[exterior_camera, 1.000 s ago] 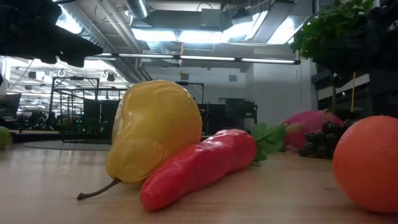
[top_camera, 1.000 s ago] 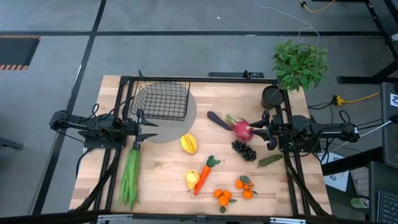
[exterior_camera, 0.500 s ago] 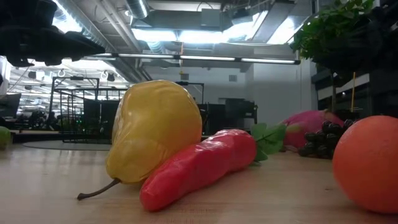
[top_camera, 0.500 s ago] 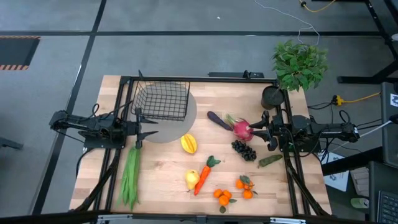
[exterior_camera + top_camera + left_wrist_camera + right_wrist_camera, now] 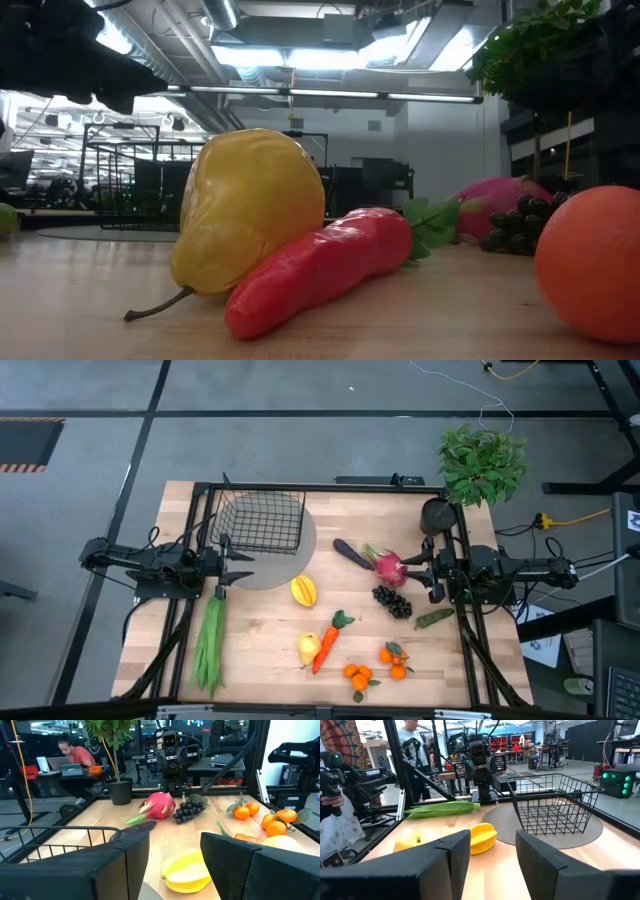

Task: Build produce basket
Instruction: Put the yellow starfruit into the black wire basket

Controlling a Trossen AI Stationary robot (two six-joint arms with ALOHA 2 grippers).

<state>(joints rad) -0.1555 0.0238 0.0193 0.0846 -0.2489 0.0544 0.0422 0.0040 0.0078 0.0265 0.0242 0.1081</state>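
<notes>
The black wire basket (image 5: 258,522) stands empty, its bottom on a grey round mat (image 5: 290,565) at the table's far left. Produce lies loose on the wood: green beans (image 5: 209,640), star fruit (image 5: 303,591), pear (image 5: 309,648) leaning on the carrot (image 5: 330,638), oranges (image 5: 360,677), grapes (image 5: 392,600), dragon fruit (image 5: 388,567), eggplant (image 5: 352,553). My left gripper (image 5: 238,570) hovers level at the left edge, open, pointing at the star fruit (image 5: 187,870). My right gripper (image 5: 415,568) hovers level at the right edge beside the dragon fruit, open, with nothing between its fingers (image 5: 455,847).
A plant in a dark round pot stands at the far right corner. A small green pod (image 5: 433,618) lies near the right arm. A black frame (image 5: 320,487) runs along the table's sides. People show in the room beyond.
My right gripper has turned slightly without leaving its place; the left one's dark outline shifts in the low view. Nothing on the table has moved.
</notes>
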